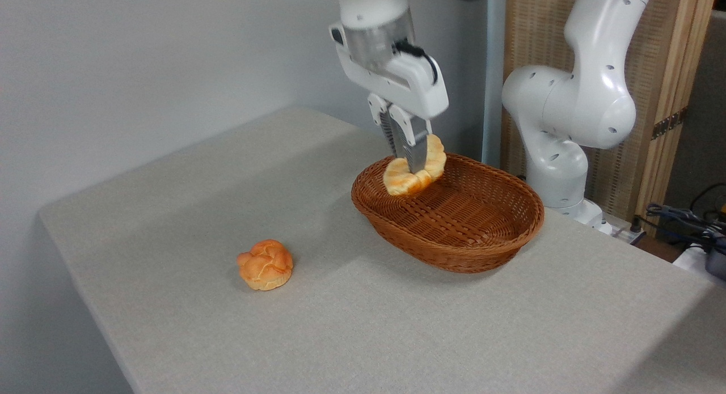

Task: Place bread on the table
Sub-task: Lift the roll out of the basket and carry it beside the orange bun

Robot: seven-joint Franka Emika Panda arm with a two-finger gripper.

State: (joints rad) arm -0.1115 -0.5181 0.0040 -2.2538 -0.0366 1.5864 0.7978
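The braided bread [404,180], pale yellow with orange browning, hangs tilted over the left end of the brown wicker basket [499,235], lifted off its floor. My gripper [409,162] is shut on the loaf's middle, fingers pointing down and covering part of it. The grey cloth-covered table [187,212] spreads below and to the left.
A small round knotted orange bun [265,264] lies on the table to the left of the basket. The arm's white base [558,156] stands behind the basket at the right. Cables [686,224] lie past the table's right edge, and the front-left edge drops off.
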